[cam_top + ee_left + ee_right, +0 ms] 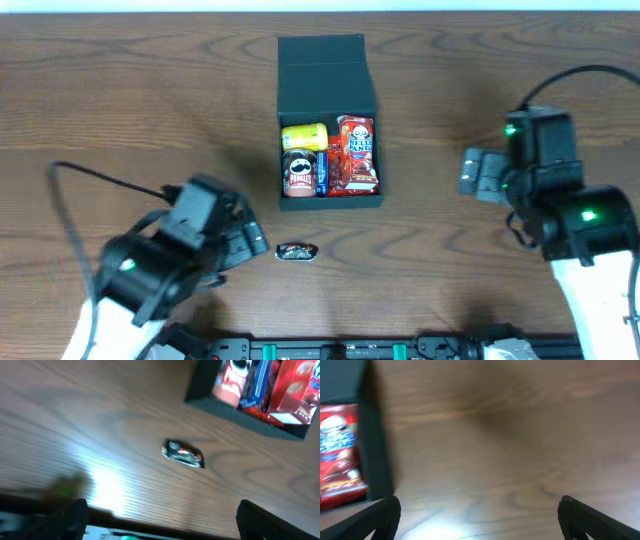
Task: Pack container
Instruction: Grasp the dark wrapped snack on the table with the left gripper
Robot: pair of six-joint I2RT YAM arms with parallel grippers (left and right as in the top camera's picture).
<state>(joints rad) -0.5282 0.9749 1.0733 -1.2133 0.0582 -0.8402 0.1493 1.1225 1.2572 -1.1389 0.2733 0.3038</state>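
Wooden tabletop [120,90]: container [328,75] holds snacks [355,155], small wrapper [297,251] at its 6 o'clock; left hand [252,240] and right hand [467,172] spread wide, empty

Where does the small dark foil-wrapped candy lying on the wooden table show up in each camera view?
Overhead: small dark wrapped candy, lower centre.
Left wrist: candy, mid-frame.
Right wrist: not in it.
Shared landmark: dark square cardboard box holding a red snack bag.

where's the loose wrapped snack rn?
Overhead view: the wrapped snack lies on the table outside the container, just in front of its near wall and immediately right of the open left pincer.
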